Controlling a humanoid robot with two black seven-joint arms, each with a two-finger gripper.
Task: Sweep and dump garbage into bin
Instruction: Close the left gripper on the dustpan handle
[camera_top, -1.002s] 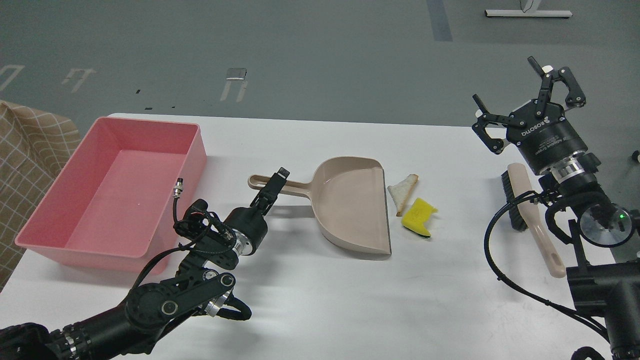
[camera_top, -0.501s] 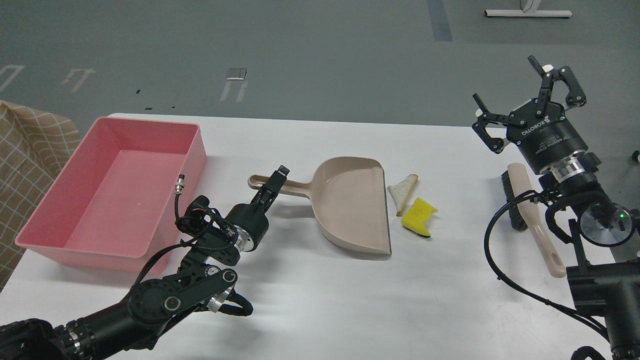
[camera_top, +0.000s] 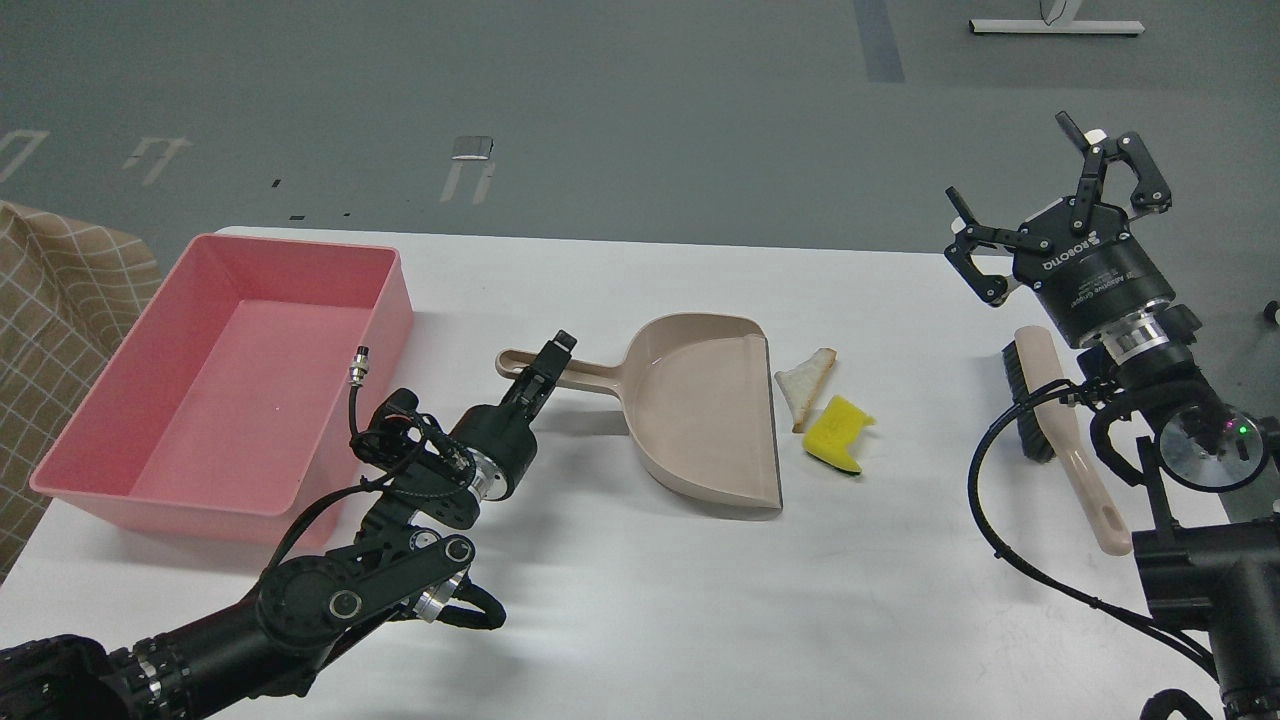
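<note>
Step in hand: left gripper (camera_top: 553, 362) reaching for dustpan handle (camera_top: 560, 372); jaws' state cannot be told. Right gripper (camera_top: 1050, 200) raised, jaws apart, empty. Bread piece (camera_top: 806, 384) and sponge chunk (camera_top: 838, 432) on bench (camera_top: 650, 580) beside dustpan lip; pink bin (camera_top: 380, 330) far left. Next: clamp handle, fetch brush (camera_top: 1065, 440).

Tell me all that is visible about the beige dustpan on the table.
The dustpan looks like smooth beige plastic, with a wide shallow scoop and a long thin handle ending in a hanging hole. It lies flat on the white table, empty, with its straight mouth facing right toward the bread piece and the yellow sponge chunk. The left gripper is at its handle.
</note>
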